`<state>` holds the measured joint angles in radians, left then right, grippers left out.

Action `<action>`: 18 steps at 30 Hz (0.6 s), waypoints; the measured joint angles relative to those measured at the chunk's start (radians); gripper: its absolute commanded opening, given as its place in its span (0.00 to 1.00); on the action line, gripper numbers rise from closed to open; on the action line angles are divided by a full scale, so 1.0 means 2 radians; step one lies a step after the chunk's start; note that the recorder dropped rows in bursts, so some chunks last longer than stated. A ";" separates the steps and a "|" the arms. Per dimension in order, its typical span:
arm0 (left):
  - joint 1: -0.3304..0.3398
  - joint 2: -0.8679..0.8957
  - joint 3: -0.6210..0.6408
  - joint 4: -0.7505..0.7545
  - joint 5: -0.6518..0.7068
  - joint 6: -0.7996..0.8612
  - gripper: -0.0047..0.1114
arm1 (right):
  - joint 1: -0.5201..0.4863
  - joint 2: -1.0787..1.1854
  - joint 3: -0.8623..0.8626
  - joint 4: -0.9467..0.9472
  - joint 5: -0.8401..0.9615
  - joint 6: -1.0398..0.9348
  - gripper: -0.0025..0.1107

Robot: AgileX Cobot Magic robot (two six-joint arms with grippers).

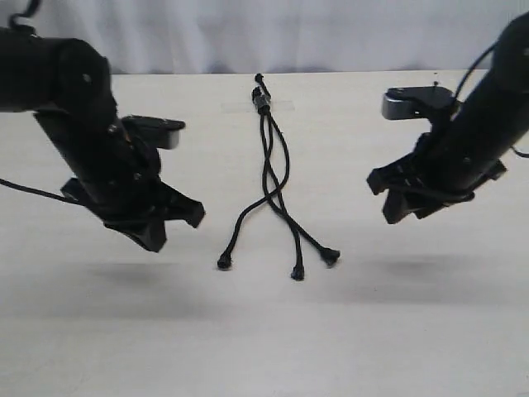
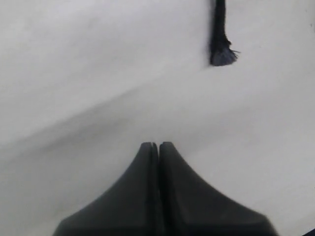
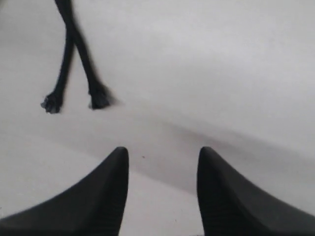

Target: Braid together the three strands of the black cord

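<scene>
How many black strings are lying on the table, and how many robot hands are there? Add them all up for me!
Strings: 3
Robot hands: 2, the left hand and the right hand
Total: 5

1. We find the cord (image 1: 269,157) lying on the table (image 1: 264,347), running from upper centre down to mid-frame.
2. Its knot (image 1: 263,101) sits at the upper end, near the table's far edge.
3. Below the knot, the strands (image 1: 266,145) cross one another, then fan out.
4. Their ends lie in a row: left tip (image 1: 224,264), middle tip (image 1: 297,273), right tip (image 1: 331,257).
5. The left gripper (image 2: 158,146) hangs over the table at frame left and the right gripper (image 3: 163,150) at frame right. The cord lies between them, touching neither.
</scene>
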<state>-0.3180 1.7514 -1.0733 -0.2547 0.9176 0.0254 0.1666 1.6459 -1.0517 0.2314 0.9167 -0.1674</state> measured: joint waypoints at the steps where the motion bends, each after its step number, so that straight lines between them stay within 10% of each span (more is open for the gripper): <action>1: 0.011 -0.015 0.005 0.001 0.000 0.000 0.04 | -0.012 -0.016 0.015 0.000 0.000 0.000 0.22; 5: 0.063 -0.081 0.047 0.003 -0.004 0.003 0.04 | -0.053 -0.081 0.071 0.000 -0.009 0.000 0.06; 18: 0.082 -0.384 0.232 -0.020 -0.102 0.012 0.04 | -0.086 -0.316 0.171 0.002 -0.074 0.022 0.06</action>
<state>-0.1535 0.9843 -0.6100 -0.2942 0.7133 0.0491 -0.0063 1.0133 -0.7105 0.2354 0.7682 -0.1231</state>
